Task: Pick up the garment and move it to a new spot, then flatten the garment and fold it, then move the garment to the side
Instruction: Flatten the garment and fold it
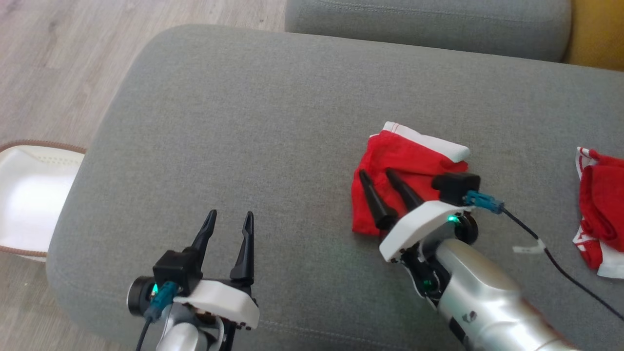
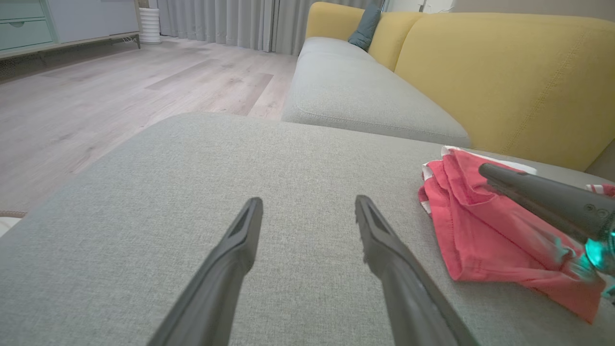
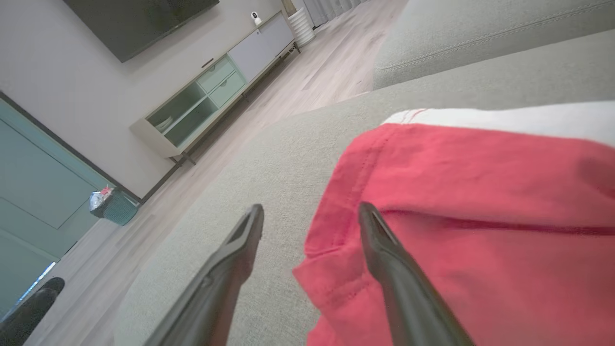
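Observation:
The garment [image 1: 409, 165], red with a white band along its far edge, lies folded on the grey cushion [image 1: 273, 136]. My right gripper [image 1: 376, 174] is open just over its left part, holding nothing. In the right wrist view the garment [image 3: 471, 211] spreads to the right, its left hem lying between the spread tips of the right gripper [image 3: 310, 211]. My left gripper [image 1: 230, 219] is open above bare cushion, well left of the garment. The left wrist view has the left gripper [image 2: 307, 204] over plain fabric, the garment [image 2: 485, 226] at the right and one right finger [image 2: 543, 197] over it.
A second red and white cloth [image 1: 602, 214] lies at the cushion's right edge. A white basket [image 1: 29, 195] stands on the wooden floor to the left. Another grey cushion [image 1: 429, 24] and a yellow backrest [image 2: 504, 81] lie beyond. A black cable [image 1: 560, 263] trails from my right wrist.

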Tool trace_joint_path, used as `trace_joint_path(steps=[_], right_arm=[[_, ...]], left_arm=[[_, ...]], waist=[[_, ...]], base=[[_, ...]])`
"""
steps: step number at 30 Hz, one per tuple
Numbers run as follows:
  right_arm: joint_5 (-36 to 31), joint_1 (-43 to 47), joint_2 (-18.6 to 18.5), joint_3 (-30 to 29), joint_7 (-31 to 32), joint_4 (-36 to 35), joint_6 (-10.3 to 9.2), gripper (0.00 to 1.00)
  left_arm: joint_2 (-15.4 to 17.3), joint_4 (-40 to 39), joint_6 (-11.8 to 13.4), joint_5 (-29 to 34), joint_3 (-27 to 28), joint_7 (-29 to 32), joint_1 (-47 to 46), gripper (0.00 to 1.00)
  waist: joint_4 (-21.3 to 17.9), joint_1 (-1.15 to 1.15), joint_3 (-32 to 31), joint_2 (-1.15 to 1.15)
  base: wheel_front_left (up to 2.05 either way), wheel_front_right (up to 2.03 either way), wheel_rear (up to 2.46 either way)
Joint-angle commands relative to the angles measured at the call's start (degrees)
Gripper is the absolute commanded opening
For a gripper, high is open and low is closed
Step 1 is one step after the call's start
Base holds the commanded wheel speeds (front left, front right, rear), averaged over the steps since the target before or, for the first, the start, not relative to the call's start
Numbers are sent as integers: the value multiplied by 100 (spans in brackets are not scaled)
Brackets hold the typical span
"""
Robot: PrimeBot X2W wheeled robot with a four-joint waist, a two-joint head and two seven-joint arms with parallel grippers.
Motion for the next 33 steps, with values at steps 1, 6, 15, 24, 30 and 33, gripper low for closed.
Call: trace_joint_path(steps=[1, 6, 15, 24, 30, 33], right_arm=[[87, -271, 87, 192, -76, -110, -4, 100], [202, -376, 87, 748, 195, 158, -4, 100], [425, -565, 87, 1367, 289, 150, -4, 100], [367, -829, 87, 1313, -88, -265, -4, 100], [-411, -1048, 87, 451, -126, -20, -4, 100], [-1321, -960, -100, -299, -128, -169, -4, 100]], left_arm=[[10, -190, 40, -48, 143, -35, -118, 100], [10, -201, 70, -80, 131, -35, -168, 100], [10, -215, 81, -91, 236, -35, -228, 100], [10, -314, 25, 27, 497, -35, -335, 100], [10, -462, 16, 62, 674, -35, -352, 100], [10, -548, 28, 66, 747, -35, -351, 100]], waist=[[-17, 0, 17, 0], [-121, 0, 84, 0], [-486, 0, 154, 0], [-896, 0, 54, 0], [-1043, 0, -23, 0], [-1101, 0, -61, 0]], base=[[0, 0, 0], [0, 0, 0], [0, 0, 0], [0, 0, 0], [0, 0, 0], [0, 0, 0]])
